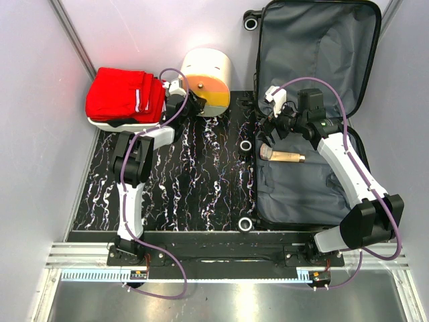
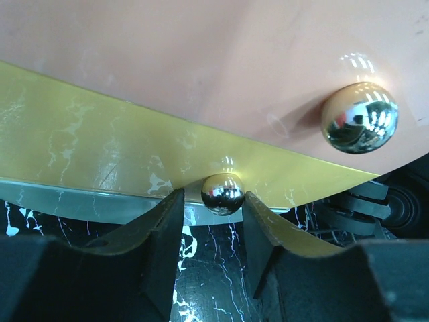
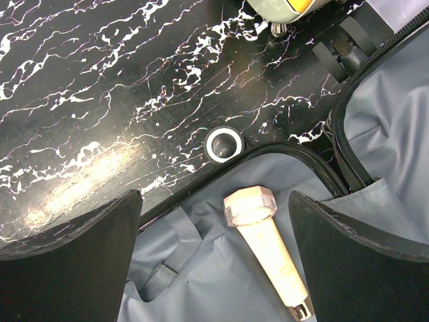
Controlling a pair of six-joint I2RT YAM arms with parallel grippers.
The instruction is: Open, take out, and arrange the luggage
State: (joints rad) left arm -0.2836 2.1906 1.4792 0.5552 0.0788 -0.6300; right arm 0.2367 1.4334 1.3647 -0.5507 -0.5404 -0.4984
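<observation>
The luggage (image 1: 315, 47) lies wide open, its grey fabric lining showing.

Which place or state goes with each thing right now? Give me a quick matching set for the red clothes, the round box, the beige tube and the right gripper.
1. red clothes
2. round box
3. beige tube
4. right gripper

A. lying inside the open luggage
B. open, poised over the tube
C. piled on the white tray
D. on the marbled table, left of the luggage

Pairs: 1-C, 2-D, 3-A, 4-B
</observation>
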